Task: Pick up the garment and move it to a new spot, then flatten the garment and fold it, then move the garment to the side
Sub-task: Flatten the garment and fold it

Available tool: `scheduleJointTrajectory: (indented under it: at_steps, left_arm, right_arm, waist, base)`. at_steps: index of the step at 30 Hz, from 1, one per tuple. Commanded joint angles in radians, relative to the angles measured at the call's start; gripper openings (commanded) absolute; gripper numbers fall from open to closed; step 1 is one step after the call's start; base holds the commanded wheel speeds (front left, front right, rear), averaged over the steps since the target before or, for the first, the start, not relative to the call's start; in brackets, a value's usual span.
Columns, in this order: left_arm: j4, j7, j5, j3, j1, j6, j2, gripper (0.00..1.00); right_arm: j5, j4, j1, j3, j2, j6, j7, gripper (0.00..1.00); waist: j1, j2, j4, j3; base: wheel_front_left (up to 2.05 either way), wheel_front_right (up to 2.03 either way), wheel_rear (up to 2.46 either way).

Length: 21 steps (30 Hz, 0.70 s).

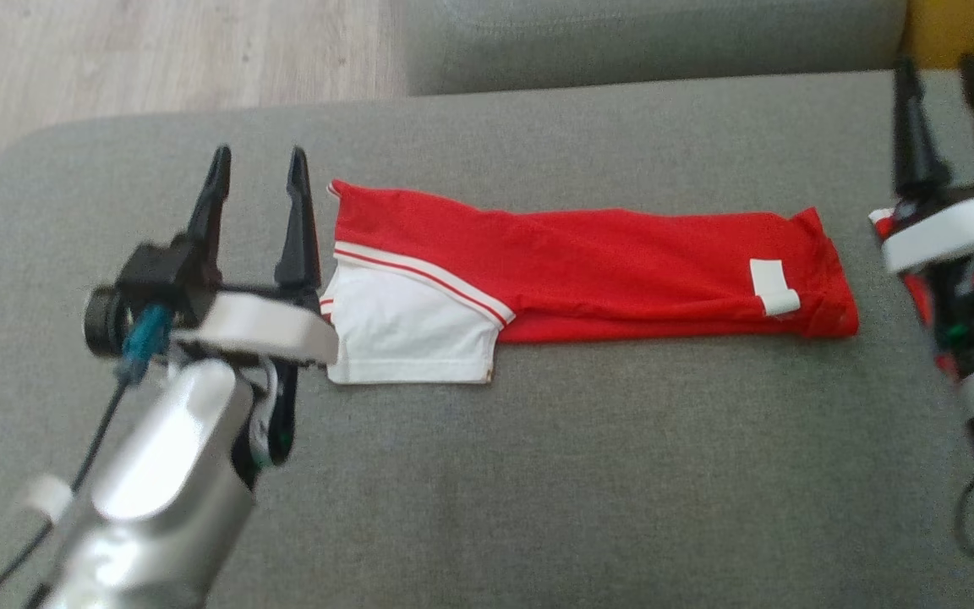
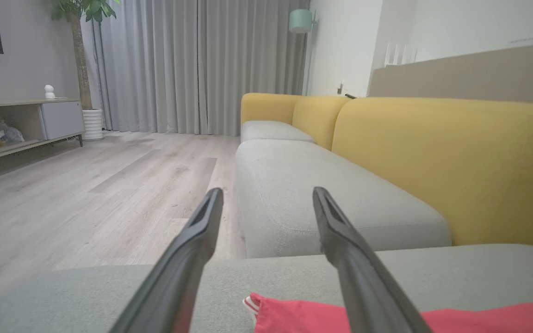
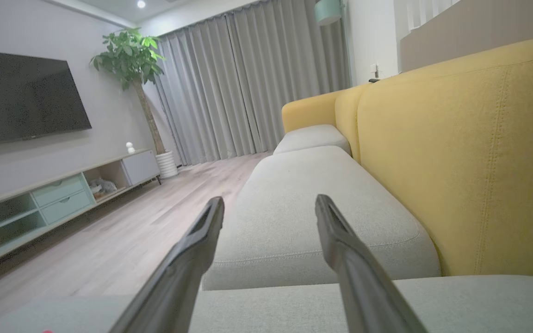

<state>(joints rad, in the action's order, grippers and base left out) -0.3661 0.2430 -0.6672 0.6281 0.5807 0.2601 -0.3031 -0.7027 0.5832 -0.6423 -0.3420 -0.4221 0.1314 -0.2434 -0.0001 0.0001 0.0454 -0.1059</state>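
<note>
We see the garment (image 1: 588,271) as soft matt cloth, red with a white panel, lying on a seat (image 1: 538,474) of coarse grey woven fabric. At lower left the forearm (image 1: 166,482) looks glossy silver and the left gripper (image 1: 259,156) matt black plastic. At upper left the floor (image 1: 157,51) is pale, smooth wood-grain.

In the head view the wrist of the left claw (image 1: 259,156) covers the left edge of the white sleeve of the garment (image 1: 588,262), while the right claw (image 1: 937,63) is smeared by blur and its arm is cut off by the right edge. In the left wrist view the garment runs off the bottom edge, with 1 dark finger (image 2: 363,277) hiding part of it. In the right wrist view a red speck (image 3: 46,331) at the bottom edge is too small to tell.
</note>
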Motion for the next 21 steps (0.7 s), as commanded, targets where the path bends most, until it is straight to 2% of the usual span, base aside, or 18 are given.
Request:
scheduleJointTrajectory:
  at_steps: [1, 6, 8, 10, 12, 16, 21]
  left_arm:
    - [0.056, 0.013, -0.002, -0.062, -0.010, 0.017, -0.012, 1.00]
    - [0.162, 0.018, 0.054, -0.152, -0.162, 0.058, 0.042, 1.00]
    - [0.196, 0.018, 0.080, -0.194, -0.242, 0.058, 0.081, 1.00]
    - [0.215, 0.018, 0.124, -0.230, -0.314, 0.052, 0.112, 1.00]
    - [0.220, 0.018, 0.140, -0.253, -0.347, 0.046, 0.131, 1.00]
    - [0.210, 0.019, 0.223, -0.305, -0.433, -0.006, 0.173, 1.00]
    - [0.199, 0.019, 0.286, -0.362, -0.443, -0.067, 0.212, 1.00]
  right_arm:
    - [0.060, -0.048, 0.043, 0.039, 0.040, -0.001, -0.015, 1.00]
    - [0.262, -0.160, 0.217, 0.219, 0.222, -0.001, -0.018, 1.00]
    - [0.311, -0.196, 0.295, 0.270, 0.295, -0.001, -0.018, 1.00]
    - [0.344, -0.223, 0.366, 0.301, 0.337, -0.001, -0.018, 1.00]
    - [0.356, -0.236, 0.397, 0.309, 0.349, -0.001, -0.018, 1.00]
    - [0.377, -0.257, 0.485, 0.298, 0.369, -0.001, -0.018, 1.00]
    - [0.375, -0.261, 0.486, 0.297, 0.371, -0.001, -0.018, 1.00]
  waist:
    - [0.0001, -0.0001, -0.001, 0.019]
    - [0.0001, -0.0001, -0.002, 0.044]
    - [0.0001, -0.0001, -0.003, 0.050]
    - [0.0001, -0.0001, -0.003, 0.056]
    - [0.0001, -0.0001, -0.003, 0.057]
    - [0.0001, -0.0001, -0.005, 0.057]
    - [0.0001, -0.0001, -0.002, 0.023]
  base:
    - [0.00, 0.00, 0.00]
    - [0.00, 0.00, 0.00]
    - [0.00, 0.00, 0.00]
    - [0.00, 0.00, 0.00]
    - [0.00, 0.00, 0.00]
    - [0.00, 0.00, 0.00]
    - [0.00, 0.00, 0.00]
